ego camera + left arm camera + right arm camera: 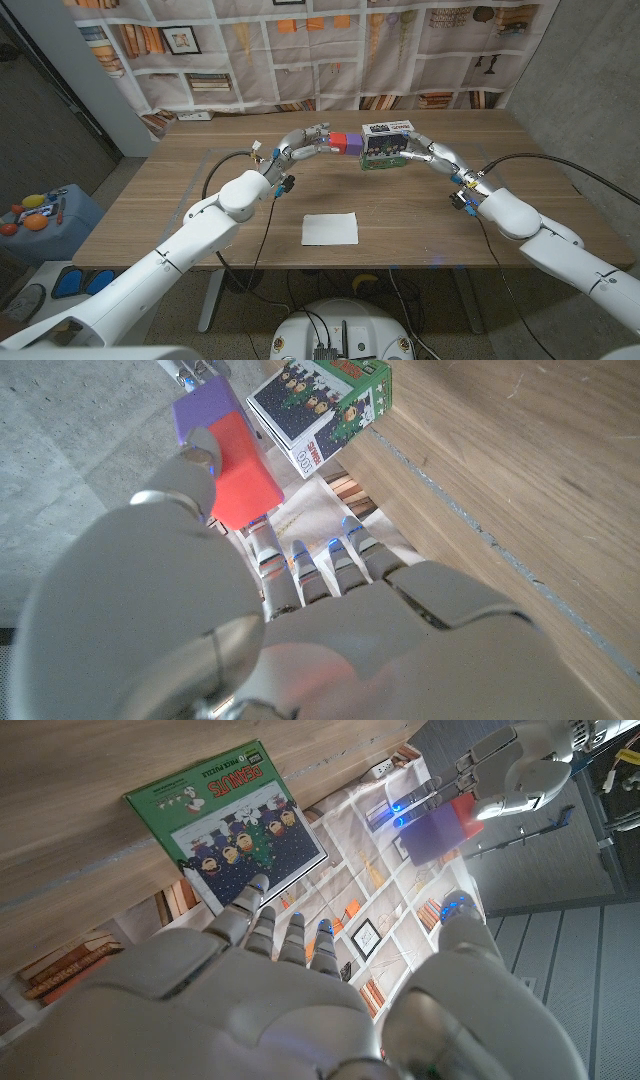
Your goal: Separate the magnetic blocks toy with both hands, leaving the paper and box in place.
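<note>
A backdrop printed with bookshelves [330, 50] hangs behind the wooden surface [180, 190], and the two white arms reach out over its far half.

The magnetic blocks toy [345, 142], a red cube joined to a purple one, is held up in the air above the far middle of the surface, between the two arms. The left robot hand [305, 143] pinches the red block [240, 470] between thumb and fingers, the remaining fingers stretched out beneath it. The right robot hand [408, 153] comes in from the other side; its fingertips [385, 817] and thumb are open, not yet around the purple block [432, 832]. Each hand seems meant to take one colour so that a pull in opposite directions would break the magnetic join, and lifting the toy clear keeps that pull away from the other things. The blocks are touching now, so I judge the separation is not yet done.

Just right of the toy, beneath the right robot hand, the green puzzle box [385, 147] sits at the far edge of the surface. The white sheet of paper [330, 229] lies well apart, near the front middle, untouched.
</note>
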Motion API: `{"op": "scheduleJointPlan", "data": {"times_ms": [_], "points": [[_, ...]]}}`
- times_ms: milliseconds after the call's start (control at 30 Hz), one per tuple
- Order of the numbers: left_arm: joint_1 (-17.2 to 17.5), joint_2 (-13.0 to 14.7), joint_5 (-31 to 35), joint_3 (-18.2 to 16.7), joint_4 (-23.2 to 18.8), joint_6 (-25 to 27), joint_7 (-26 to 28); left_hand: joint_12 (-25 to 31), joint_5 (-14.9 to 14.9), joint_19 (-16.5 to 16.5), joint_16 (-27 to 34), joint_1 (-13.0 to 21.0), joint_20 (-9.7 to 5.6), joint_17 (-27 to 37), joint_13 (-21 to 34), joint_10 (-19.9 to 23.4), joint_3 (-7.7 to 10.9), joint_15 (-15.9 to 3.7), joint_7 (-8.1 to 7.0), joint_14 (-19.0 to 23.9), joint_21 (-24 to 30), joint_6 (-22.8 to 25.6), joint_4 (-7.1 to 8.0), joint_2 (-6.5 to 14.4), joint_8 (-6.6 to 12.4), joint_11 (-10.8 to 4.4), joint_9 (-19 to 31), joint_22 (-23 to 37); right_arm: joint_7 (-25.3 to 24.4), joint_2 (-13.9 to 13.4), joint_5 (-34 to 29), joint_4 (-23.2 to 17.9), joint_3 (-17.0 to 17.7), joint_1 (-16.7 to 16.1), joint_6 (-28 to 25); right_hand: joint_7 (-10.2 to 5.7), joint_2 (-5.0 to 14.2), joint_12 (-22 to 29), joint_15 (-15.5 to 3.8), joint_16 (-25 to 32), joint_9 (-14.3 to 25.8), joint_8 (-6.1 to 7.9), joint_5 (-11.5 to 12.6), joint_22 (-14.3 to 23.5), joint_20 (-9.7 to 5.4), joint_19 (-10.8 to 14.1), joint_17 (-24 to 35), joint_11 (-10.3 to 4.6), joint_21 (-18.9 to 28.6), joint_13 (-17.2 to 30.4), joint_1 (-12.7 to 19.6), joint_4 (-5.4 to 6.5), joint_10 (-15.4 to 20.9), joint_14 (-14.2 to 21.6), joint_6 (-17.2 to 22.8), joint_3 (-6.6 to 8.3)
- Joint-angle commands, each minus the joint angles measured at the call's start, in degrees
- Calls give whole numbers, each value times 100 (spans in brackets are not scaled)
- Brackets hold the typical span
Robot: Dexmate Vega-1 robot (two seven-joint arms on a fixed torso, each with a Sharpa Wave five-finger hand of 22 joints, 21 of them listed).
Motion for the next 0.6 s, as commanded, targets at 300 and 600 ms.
{"op": "scheduleJointPlan", "data": {"times_ms": [300,600], "points": [[-153,-91,-601,176,243,-182,-347,-5,48,-33,-22,-9,0,22,19,-40,-43,18,68,-59,-36,1470,10,133,213,23,72,34,721,31,461,187,-249,285,269,55,40,-11,243,-31,43,24,-29,24,132,-316,68,145,-17,62,293,35,-409,-337,-240,78],[-261,-163,-715,302,352,-161,-472,-6,51,-43,-19,-11,3,22,19,-61,-61,25,60,-71,-37,1467,10,145,204,30,75,34,825,76,518,197,-329,336,271,90,72,5,303,-23,58,47,-120,26,174,-469,98,191,-11,78,399,46,-581,-478,-282,117]]}}
